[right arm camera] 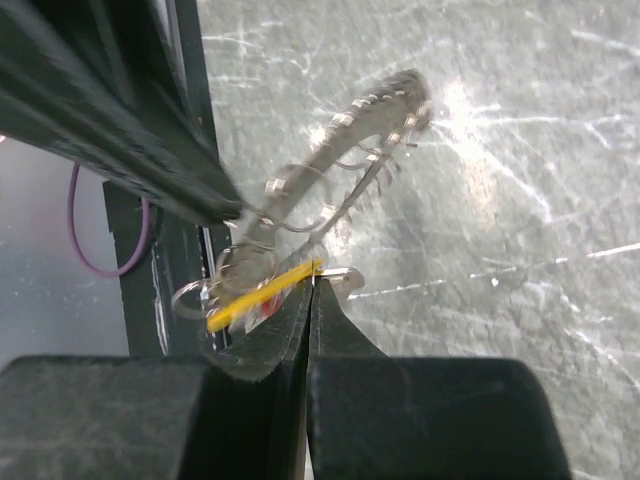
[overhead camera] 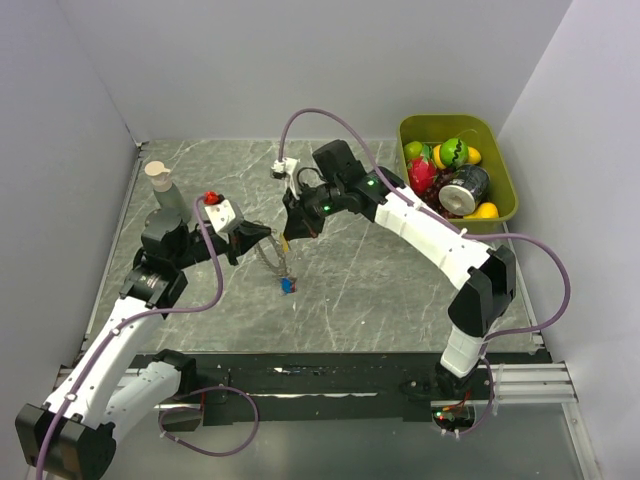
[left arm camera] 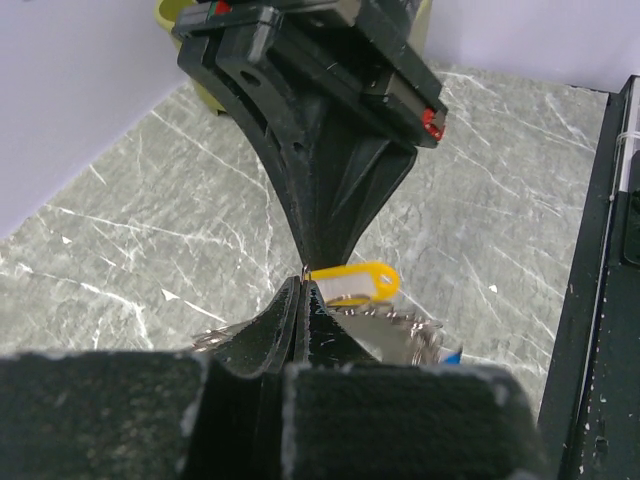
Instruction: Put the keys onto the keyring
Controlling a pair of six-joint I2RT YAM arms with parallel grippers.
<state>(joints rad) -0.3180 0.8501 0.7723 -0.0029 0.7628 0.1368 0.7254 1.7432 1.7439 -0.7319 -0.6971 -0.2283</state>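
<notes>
Closest to the lens, my right pincer [right arm camera: 312, 290] is pressed shut, its two dark fingers meeting in a thin line. It seems to pinch the metal end of a yellow key [right arm camera: 262, 294], whose plastic head sticks out to one side. My left pincer [left arm camera: 300, 292] is shut too, clamped on the thin wire of the keyring [right arm camera: 345, 165]. The ring is fringed with small silvery wire loops and hangs in the air over the grey marbled worktop [right arm camera: 520, 200], near its middle. The two pincer tips almost touch, with the yellow key just beside them. From overhead, a blue key [overhead camera: 287, 286] dangles just under the ring; I cannot tell whether it is threaded on.

I judge the step to be working the yellow key's small loop onto the ring wire. To do it well, my left pincer should hold the ring steady while my right makes only tiny sliding moves along the wire. I should not let go until the loop sits fully round the wire. The tips are so close that a clumsy push could twist the key out of my grip.
</notes>
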